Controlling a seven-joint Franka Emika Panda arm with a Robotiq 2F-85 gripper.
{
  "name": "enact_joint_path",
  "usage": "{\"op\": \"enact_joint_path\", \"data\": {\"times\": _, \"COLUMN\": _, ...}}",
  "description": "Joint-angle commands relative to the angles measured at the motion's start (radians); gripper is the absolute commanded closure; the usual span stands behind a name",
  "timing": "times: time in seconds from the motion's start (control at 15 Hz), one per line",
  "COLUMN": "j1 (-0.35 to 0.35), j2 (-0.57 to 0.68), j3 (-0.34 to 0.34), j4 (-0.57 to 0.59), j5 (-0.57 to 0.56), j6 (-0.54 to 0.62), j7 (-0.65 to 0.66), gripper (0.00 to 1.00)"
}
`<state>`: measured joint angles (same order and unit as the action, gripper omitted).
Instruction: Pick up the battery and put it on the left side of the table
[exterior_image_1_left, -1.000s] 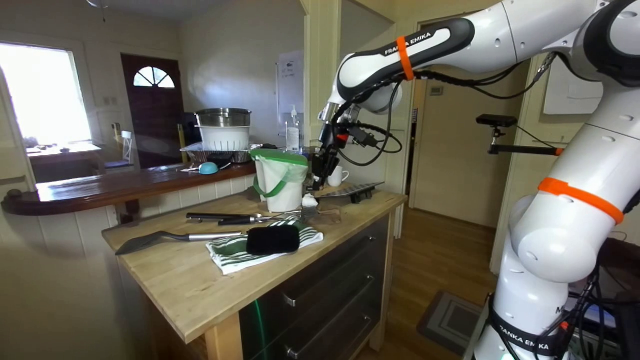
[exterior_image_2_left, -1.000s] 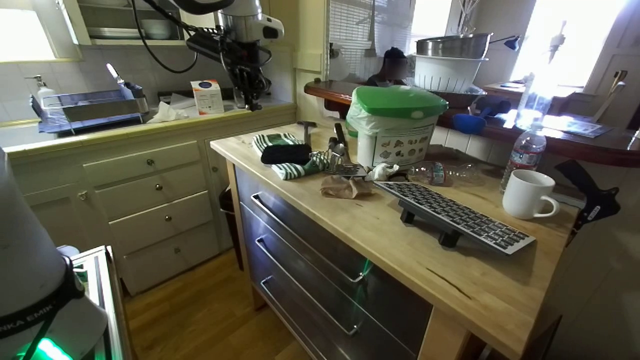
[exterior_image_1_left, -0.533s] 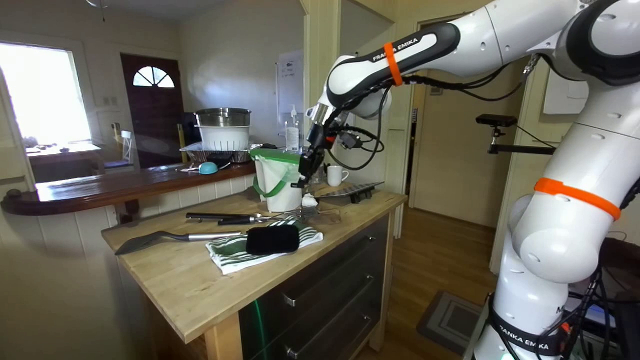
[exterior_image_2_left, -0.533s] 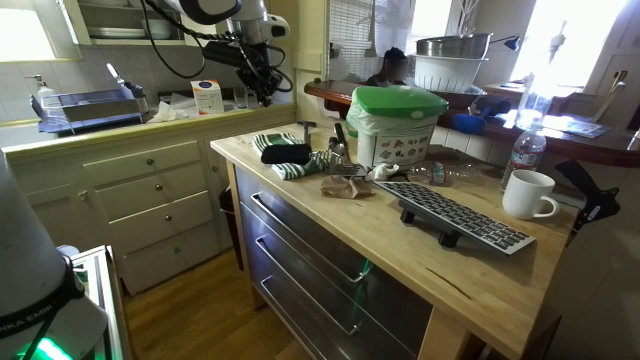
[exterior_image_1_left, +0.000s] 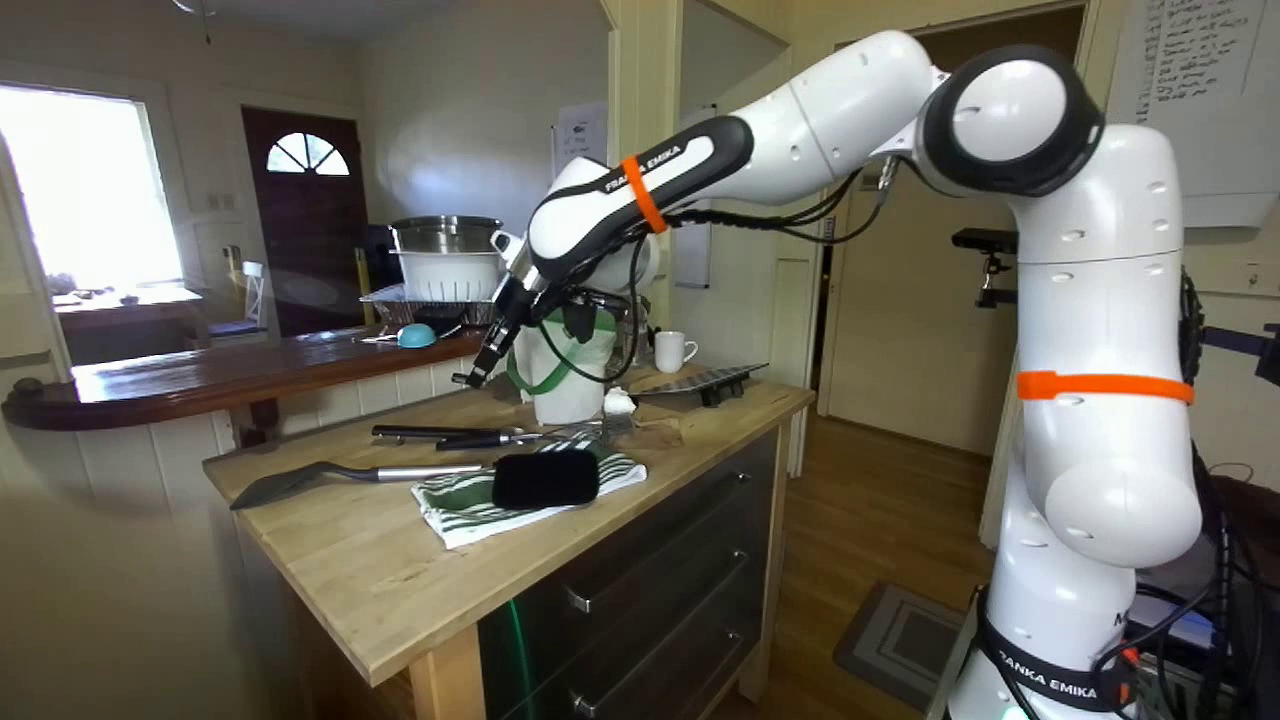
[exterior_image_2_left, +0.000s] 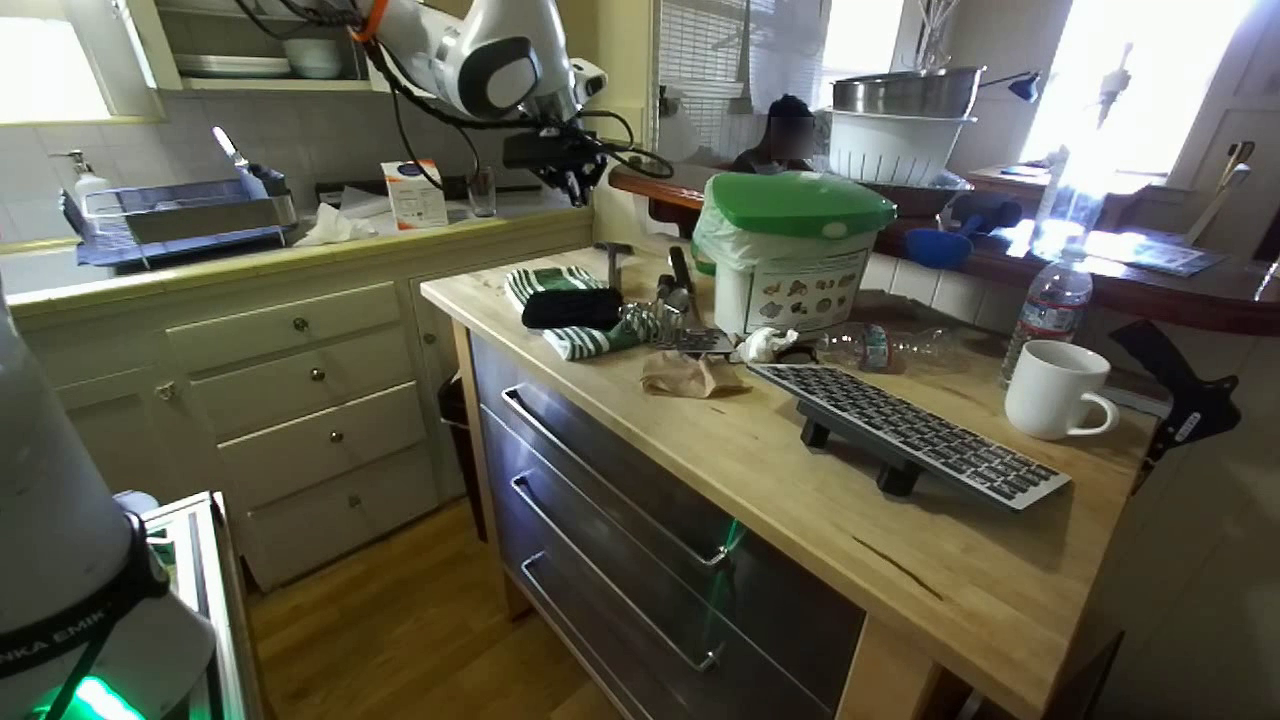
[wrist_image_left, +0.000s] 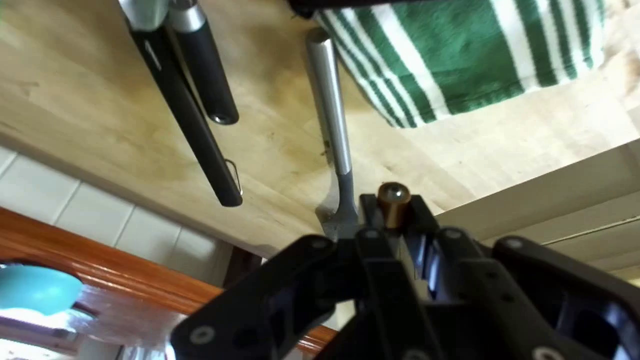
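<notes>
The battery, a small cylinder with a copper-coloured body and a shiny metal end, is pinched between my gripper's two black fingertips in the wrist view. My gripper is shut on it, above the back part of the table. The table has a light beige top over dark grey drawers and shows in both exterior views. In an exterior view my gripper hangs above and behind the table's far end. The battery is too small to make out in both exterior views.
A spatula lies below my gripper. Black-handled utensils, a striped towel with a black pad and a green-lidded bin stand or lie on the table. A keyboard and white mug are farther along. A raised wooden ledge runs behind.
My gripper has swung across the table, leftward past the bin in an exterior view showing the arm's base at right. It stays raised above the tabletop. The objects on the table have not moved.
</notes>
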<state>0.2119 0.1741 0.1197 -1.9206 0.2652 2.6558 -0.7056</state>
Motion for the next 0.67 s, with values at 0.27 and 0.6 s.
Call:
{"op": "enact_joint_path", "data": {"times": 0.27, "j1": -0.15, "j2": 0.292, "j3": 0.167, "j4": 0.301, "j5": 0.059, "j6": 0.11, "j7": -0.409, "gripper": 0.96}}
{"op": "enact_joint_path", "data": {"times": 0.6, "j1": -0.142, "j2": 0.28, "j3": 0.15, "j4": 0.287, "j5": 0.031, "j6": 0.095, "j7": -0.372, "gripper": 0.83}}
